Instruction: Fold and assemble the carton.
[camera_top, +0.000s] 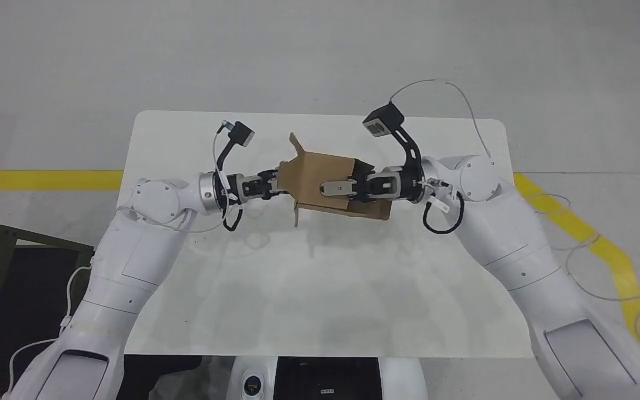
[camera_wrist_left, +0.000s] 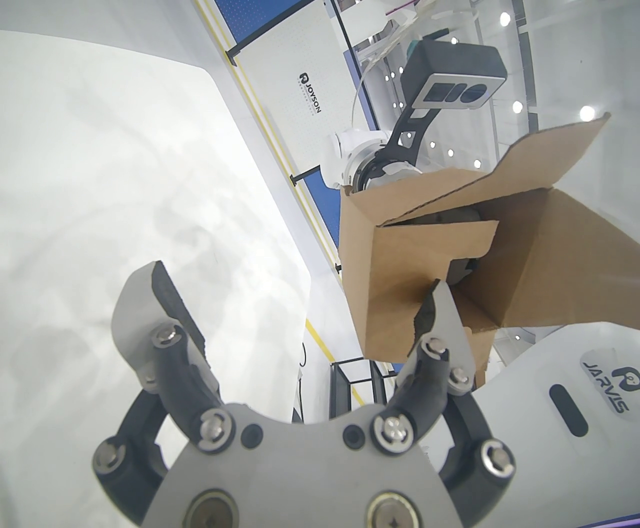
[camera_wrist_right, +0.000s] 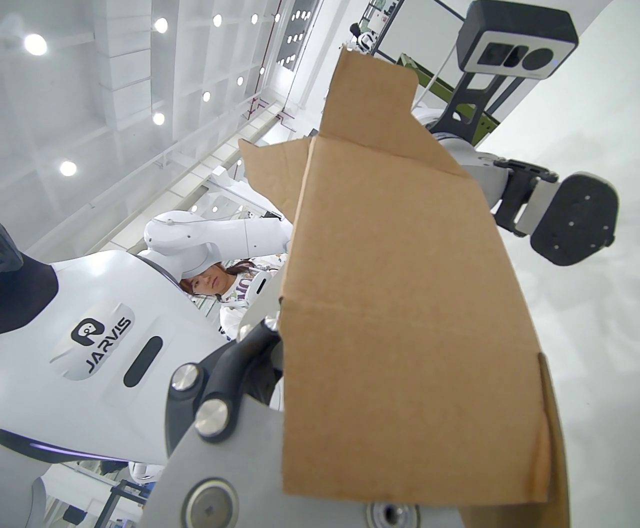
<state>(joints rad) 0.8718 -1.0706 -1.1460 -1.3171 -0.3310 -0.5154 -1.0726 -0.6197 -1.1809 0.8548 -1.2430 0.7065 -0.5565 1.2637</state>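
- Above the white table (camera_top: 300, 290), the carton (camera_top: 335, 185) hangs between both grippers, open-ended, flaps splayed.
- Inside it is a dark shape, seemingly one finger of the right gripper (camera_top: 330, 187). The other finger lies on the top panel, clamping that wall.
- The left gripper (camera_wrist_left: 297, 287) is spread wide, one fingertip (camera_wrist_left: 440, 305) touching a flap edge.
- In the right wrist view the carton hides most of the right gripper.
- Plain brown corrugated board, creased along its folds.

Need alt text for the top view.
A brown carton, flaps partly open, is held over a white table by the right gripper, shut on one wall; the open left gripper touches its other end.
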